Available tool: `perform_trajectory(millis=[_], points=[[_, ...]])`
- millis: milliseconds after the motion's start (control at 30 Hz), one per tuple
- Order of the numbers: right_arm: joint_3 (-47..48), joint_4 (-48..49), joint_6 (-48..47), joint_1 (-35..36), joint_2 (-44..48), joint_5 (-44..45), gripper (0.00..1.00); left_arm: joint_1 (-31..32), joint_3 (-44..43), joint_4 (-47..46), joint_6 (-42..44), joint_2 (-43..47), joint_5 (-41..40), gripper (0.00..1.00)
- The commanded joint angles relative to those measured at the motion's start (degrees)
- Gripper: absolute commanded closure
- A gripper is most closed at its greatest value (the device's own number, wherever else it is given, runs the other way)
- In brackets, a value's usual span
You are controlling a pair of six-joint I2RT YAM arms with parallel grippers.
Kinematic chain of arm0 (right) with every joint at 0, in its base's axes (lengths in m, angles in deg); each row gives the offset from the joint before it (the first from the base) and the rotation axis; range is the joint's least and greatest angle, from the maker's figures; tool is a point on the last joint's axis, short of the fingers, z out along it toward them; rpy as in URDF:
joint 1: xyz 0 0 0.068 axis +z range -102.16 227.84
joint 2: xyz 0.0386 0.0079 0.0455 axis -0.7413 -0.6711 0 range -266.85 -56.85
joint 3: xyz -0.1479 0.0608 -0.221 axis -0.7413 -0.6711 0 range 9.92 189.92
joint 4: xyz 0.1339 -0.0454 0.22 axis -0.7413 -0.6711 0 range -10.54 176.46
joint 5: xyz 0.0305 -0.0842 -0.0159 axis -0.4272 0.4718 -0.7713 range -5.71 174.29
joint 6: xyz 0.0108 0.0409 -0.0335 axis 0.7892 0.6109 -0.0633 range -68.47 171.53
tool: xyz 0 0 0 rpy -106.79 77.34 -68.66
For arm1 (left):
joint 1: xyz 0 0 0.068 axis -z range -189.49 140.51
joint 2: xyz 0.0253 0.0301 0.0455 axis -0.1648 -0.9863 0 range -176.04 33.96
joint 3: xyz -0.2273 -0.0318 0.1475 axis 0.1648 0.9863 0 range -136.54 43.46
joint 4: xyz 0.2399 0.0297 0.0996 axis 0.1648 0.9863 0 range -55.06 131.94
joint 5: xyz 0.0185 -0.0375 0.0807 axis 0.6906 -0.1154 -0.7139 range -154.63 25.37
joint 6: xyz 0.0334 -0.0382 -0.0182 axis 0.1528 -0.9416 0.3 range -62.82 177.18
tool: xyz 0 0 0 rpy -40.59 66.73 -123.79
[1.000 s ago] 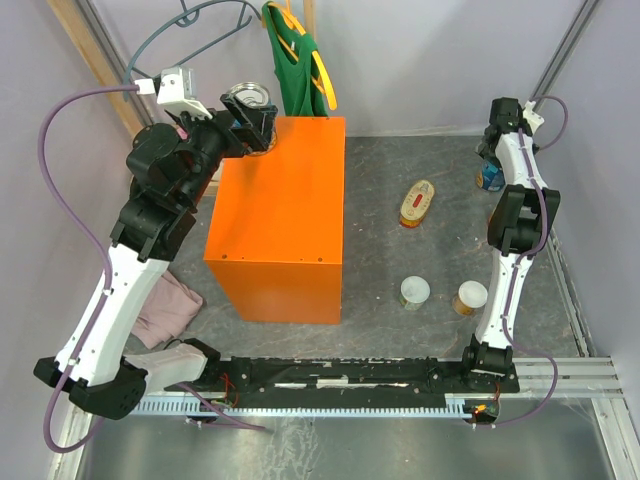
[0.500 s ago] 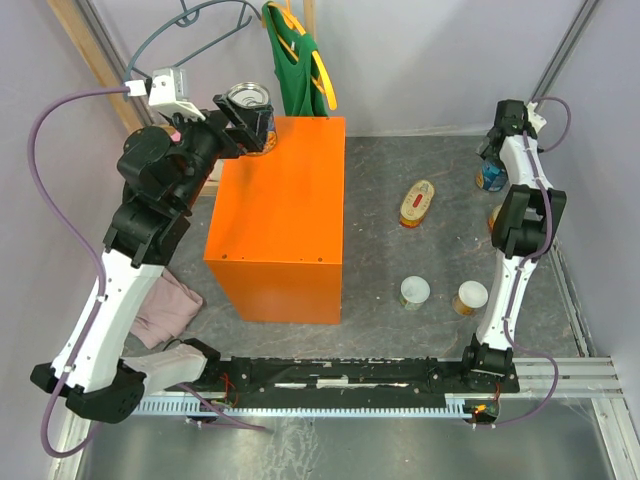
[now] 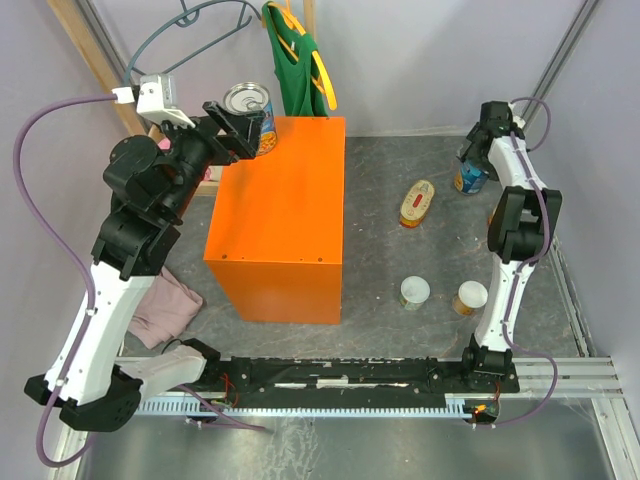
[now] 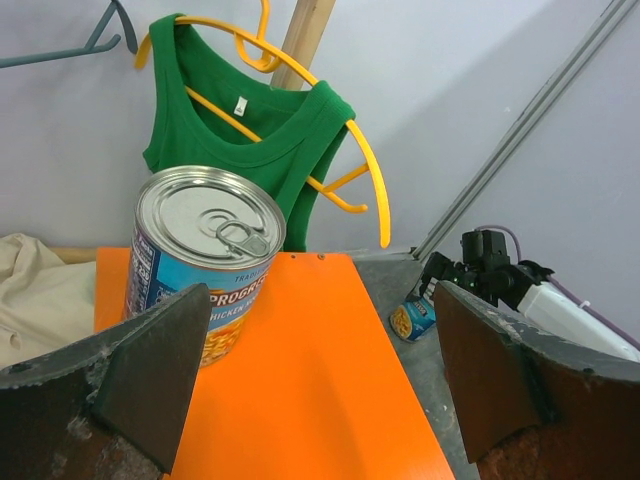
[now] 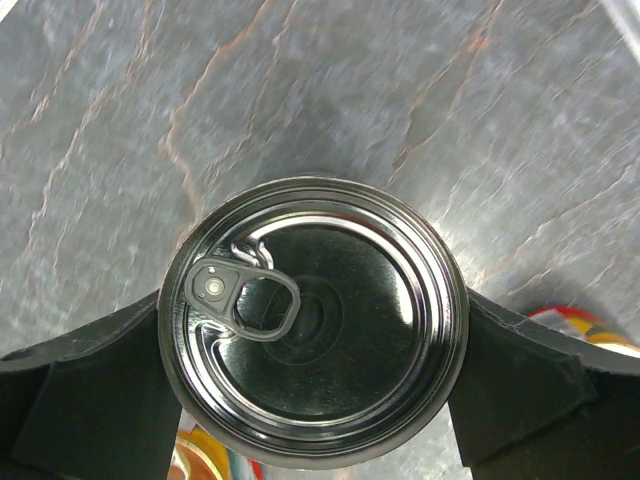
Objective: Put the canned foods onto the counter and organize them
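One tall blue-labelled can (image 3: 250,108) stands on the back left corner of the orange counter (image 3: 285,225). In the left wrist view this can (image 4: 200,260) is just beyond my left finger (image 4: 150,370). My left gripper (image 4: 320,305) is open wide and empty above the counter (image 4: 300,380). My right gripper (image 3: 472,160) is shut on the second blue can (image 5: 312,320), holding it by its sides above the floor at the back right. An oval yellow-red tin (image 3: 416,203) lies on the floor; another (image 5: 205,455) shows under the held can. Two white-lidded cans (image 3: 415,292) (image 3: 470,297) stand near the front right.
A green top on a yellow hanger (image 3: 298,60) hangs behind the counter. A pink cloth (image 3: 165,310) lies on the floor left of the counter, and a beige cloth (image 4: 40,290) lies behind it. Walls close in on both sides.
My left gripper is still open by the can on the counter corner and has moved slightly left. My right gripper has carried its can a little left.
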State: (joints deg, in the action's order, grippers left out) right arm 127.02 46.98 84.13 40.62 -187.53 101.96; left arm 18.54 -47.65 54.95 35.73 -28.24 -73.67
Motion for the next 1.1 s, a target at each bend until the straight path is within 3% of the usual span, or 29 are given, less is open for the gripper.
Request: perform_trajectory(millis=[0,600,1067], points=[[-2.2,5.9,-0.1,1.9,10.7,-1.7,0.99,0.0,0.1,0.0,1.3,1.6,-0.9,0.02],[-5.3,4.7,-3.2,11.0,25.8,-0.5,0.99,-0.1,0.2,2.8,2.4,3.4,0.4,0.02],[-0.1,0.8,-7.2,19.6,36.0,-2.1,0.99,0.0,0.9,3.4,1.2,3.7,1.1,0.02]])
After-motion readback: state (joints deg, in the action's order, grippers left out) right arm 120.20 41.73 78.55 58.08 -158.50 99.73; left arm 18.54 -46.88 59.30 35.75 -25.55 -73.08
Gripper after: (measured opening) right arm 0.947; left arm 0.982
